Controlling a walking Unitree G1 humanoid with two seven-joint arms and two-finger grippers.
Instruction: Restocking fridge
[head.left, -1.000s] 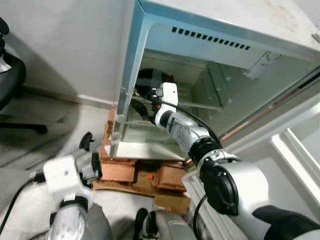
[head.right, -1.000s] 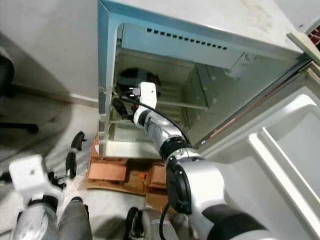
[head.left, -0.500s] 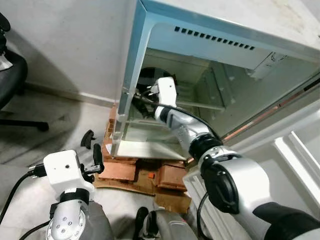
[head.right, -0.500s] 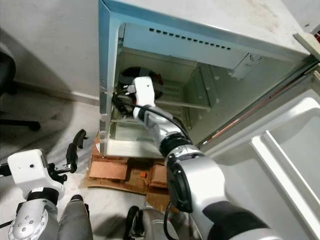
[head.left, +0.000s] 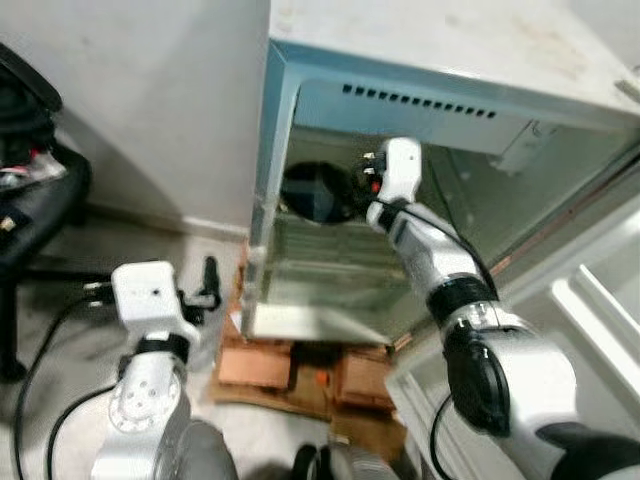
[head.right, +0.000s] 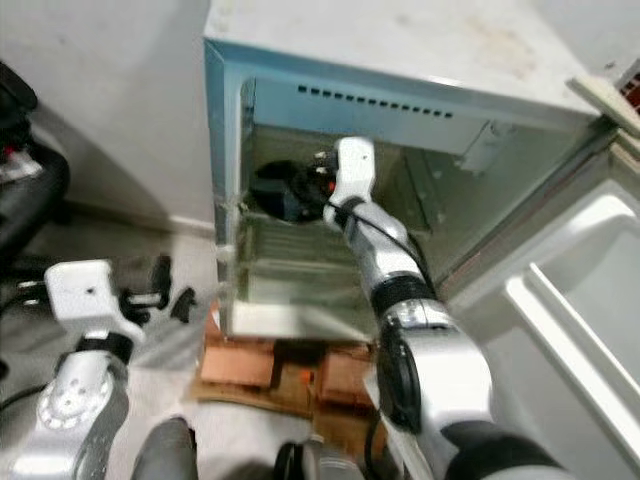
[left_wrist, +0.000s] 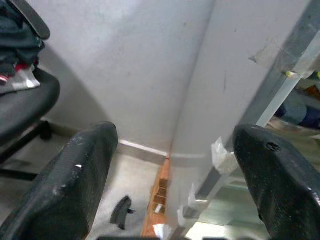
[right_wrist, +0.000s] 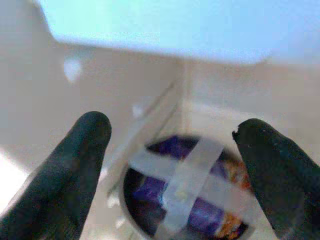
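Note:
A dark round bowl (head.left: 313, 192) with crossed strips of clear tape over purple and orange contents (right_wrist: 187, 192) sits on the upper glass shelf at the back left of the open fridge (head.left: 420, 100). My right gripper (head.left: 360, 182) reaches into the fridge, just right of the bowl. In the right wrist view it stands open (right_wrist: 172, 129) with the bowl beyond its fingertips and nothing between them. My left gripper (head.left: 206, 288) hovers outside the fridge's left wall, open and empty (left_wrist: 175, 135).
The fridge door (head.left: 590, 300) hangs open at the right. Bricks and cardboard (head.left: 290, 365) lie under the fridge. A black office chair (head.left: 30, 200) with clothes on it stands at the left by the wall. A small black piece (left_wrist: 121, 211) lies on the floor.
The camera has shifted. My right gripper has risen and moved from the bowl's left front to its right side. My left arm has lifted and come closer to the fridge.

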